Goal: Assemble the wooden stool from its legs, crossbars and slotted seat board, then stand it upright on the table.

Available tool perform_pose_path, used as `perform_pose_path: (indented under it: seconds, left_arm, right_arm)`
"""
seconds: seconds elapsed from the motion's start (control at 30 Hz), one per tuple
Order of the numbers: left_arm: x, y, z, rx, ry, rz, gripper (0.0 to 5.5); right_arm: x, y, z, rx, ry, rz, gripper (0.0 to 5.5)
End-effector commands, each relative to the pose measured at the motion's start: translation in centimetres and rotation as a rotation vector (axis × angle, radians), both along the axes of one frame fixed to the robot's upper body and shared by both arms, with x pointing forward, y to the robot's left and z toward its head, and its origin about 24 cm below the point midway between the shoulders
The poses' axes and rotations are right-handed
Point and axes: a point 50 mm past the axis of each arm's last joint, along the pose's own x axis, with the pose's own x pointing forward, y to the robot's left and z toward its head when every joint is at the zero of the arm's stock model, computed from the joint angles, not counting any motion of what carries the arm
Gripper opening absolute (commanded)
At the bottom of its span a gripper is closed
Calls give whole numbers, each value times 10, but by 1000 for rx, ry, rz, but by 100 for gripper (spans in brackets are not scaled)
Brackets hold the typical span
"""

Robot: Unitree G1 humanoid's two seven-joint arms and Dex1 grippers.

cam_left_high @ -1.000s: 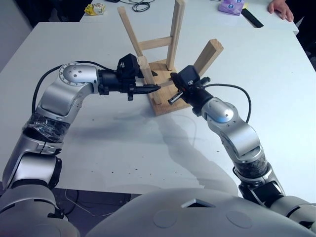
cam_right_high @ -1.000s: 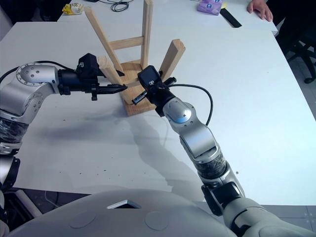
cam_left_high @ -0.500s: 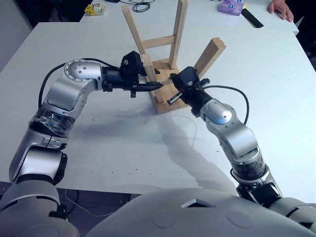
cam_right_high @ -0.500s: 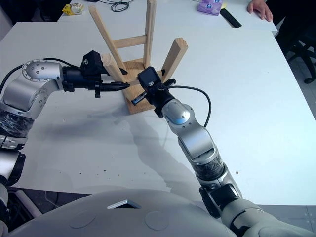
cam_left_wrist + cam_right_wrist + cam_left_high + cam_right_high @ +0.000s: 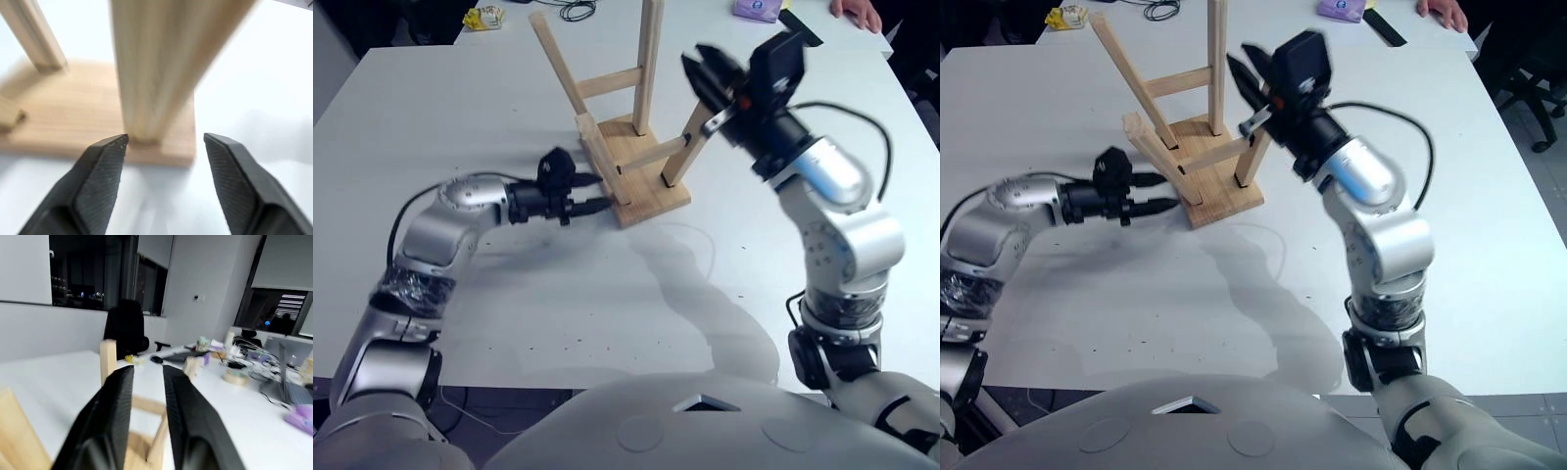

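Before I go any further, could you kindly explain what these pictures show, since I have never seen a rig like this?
It is a humanoid robot with two arms. Two pictures come from cameras in its head, looking down; the other two from a camera on each wrist. On the white table stands a wooden stool, upside down: seat board flat, legs up. The left end effector sits low at the board's edge, fingers open either side of one leg, not gripping. The right end effector hangs high by the legs, open and holding nothing.

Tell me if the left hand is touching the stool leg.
Cannot tell. Left wrist view: left hand straddles the stool leg; one fingertip meets its outline.
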Motion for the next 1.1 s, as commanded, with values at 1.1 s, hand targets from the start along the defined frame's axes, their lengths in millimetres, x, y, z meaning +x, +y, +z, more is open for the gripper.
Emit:
perform_pose_path:
  seconds: [1.1]
  left_arm:
    - [-48,-43,10,-175,-140,816,375]
  right_arm:
    - [-31,1,-99,-279,339,161,174]
